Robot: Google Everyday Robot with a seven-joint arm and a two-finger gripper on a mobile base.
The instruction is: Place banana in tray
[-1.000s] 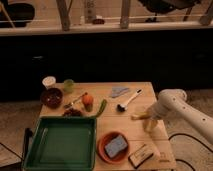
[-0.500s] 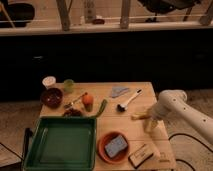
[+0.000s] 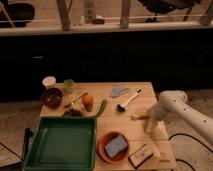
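Observation:
The banana (image 3: pixel 139 116) is a small yellow piece lying on the wooden table, right of the middle. My gripper (image 3: pixel 148 123) hangs from the white arm at the right and sits right at the banana's right end, touching or just above it. The dark-green tray (image 3: pixel 35 150) lies at the table's front left, well left of the banana, with nothing in it.
An orange bowl (image 3: pixel 104 148) with a blue sponge sits right of the tray, a wooden block (image 3: pixel 140 155) beside it. A brush (image 3: pixel 128 100), grey cloth (image 3: pixel 119 91), green vegetable (image 3: pixel 101 107), orange item (image 3: pixel 88 100), dark bowl (image 3: pixel 51 97) and cups stand behind.

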